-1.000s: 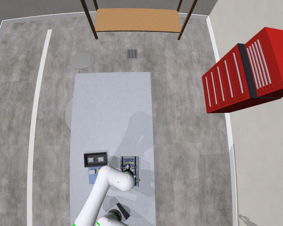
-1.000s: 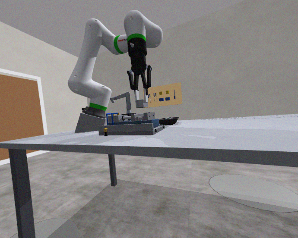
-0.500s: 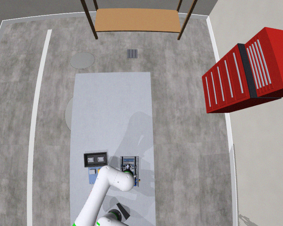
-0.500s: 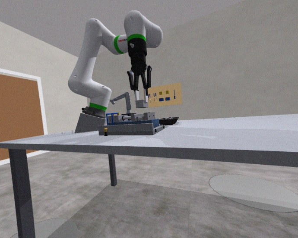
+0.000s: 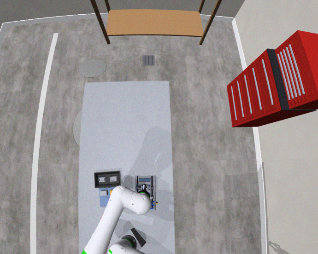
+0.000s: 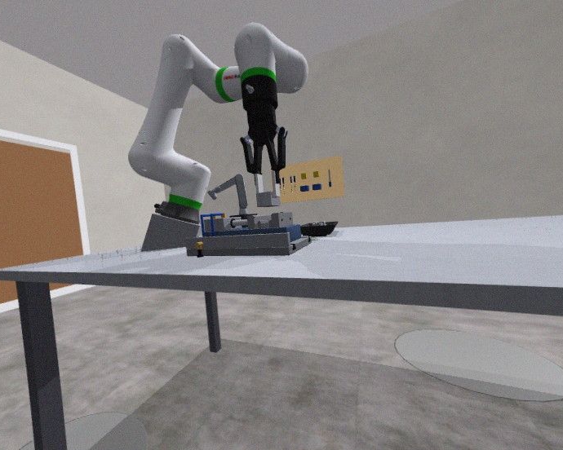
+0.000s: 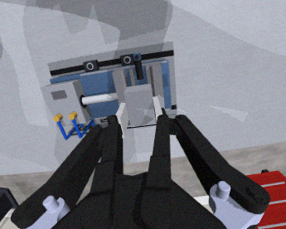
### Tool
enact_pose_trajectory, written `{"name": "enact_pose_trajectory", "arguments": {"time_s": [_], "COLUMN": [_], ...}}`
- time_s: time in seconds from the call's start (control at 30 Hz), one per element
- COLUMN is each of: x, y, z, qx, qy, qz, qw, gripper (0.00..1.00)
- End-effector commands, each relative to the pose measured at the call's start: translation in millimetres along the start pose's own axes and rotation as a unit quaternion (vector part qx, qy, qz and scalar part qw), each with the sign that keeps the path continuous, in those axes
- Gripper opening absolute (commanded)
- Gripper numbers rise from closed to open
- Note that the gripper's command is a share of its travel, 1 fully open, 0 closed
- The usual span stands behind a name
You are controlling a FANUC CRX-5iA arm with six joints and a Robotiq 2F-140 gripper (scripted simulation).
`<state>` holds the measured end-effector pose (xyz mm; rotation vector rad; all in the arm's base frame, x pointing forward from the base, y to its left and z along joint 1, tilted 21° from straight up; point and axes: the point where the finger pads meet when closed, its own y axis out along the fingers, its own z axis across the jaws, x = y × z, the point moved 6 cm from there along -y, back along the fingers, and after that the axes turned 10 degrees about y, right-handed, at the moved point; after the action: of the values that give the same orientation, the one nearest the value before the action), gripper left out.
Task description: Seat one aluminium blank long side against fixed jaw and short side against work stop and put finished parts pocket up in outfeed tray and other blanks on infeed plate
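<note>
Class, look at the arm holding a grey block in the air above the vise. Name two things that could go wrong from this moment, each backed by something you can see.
1. The gripper grips the aluminium blank only at its fingertips, just above the vise; a slip would likely drop it askew.
2. The opening looks narrow in the wrist view, with the work stop at its end; a slightly off descent could leave the blank resting on a jaw or the rod.

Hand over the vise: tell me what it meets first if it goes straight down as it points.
The hand, shut on a grey blank, points down at the vise. The blank would likely meet the vise's opening first, though exact alignment is unclear.
</note>
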<state>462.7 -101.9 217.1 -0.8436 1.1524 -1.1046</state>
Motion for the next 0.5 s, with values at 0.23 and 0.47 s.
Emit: {"name": "enact_pose_trajectory", "arguments": {"time_s": [0.23,0.47], "x": [0.1,0.1], "y": [6.2,10.5], "z": [0.2,0.3], "qx": [0.000,0.000], "qy": [0.000,0.000], "qz": [0.000,0.000], "qw": [1.000,1.000], "gripper": [0.00,0.00]}}
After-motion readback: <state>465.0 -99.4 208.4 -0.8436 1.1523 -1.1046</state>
